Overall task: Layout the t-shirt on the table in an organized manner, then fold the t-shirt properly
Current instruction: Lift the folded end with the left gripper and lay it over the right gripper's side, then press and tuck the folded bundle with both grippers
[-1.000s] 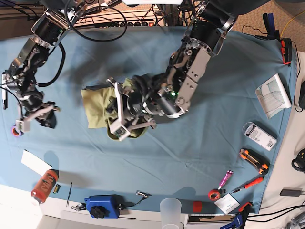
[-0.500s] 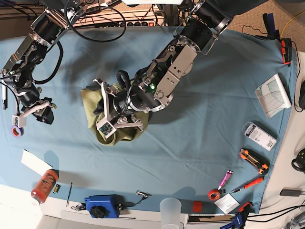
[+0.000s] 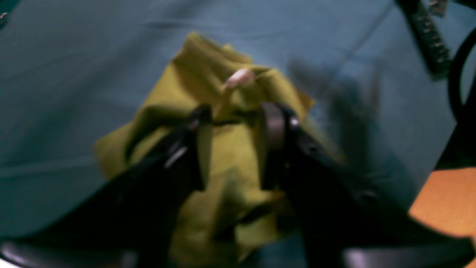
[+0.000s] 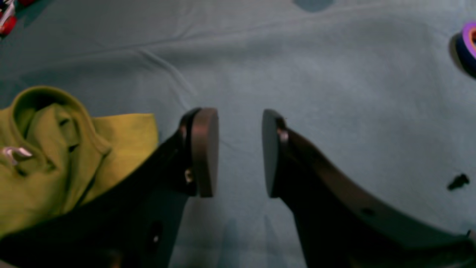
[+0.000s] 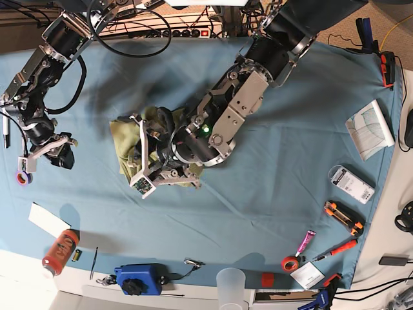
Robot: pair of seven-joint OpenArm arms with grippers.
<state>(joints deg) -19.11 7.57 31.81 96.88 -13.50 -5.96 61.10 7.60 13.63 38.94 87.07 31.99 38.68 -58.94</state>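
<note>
The olive-green t-shirt lies bunched in a heap left of centre on the light-blue table. My left gripper is above the heap. In the blurred left wrist view its jaws stand apart with shirt fabric between them, and the white neck tag is just beyond the tips. My right gripper is at the table's left side, apart from the shirt. In the right wrist view it is open and empty over bare cloth, with the shirt to its left.
A purple tape roll lies by my right gripper and also shows in the right wrist view. A white paper, red can, blue device and plastic cup line the near edge. Tools and boxes lie at right.
My left arm moved a little above the shirt heap; the heap shifted and changed shape. My right gripper stayed almost in place.
</note>
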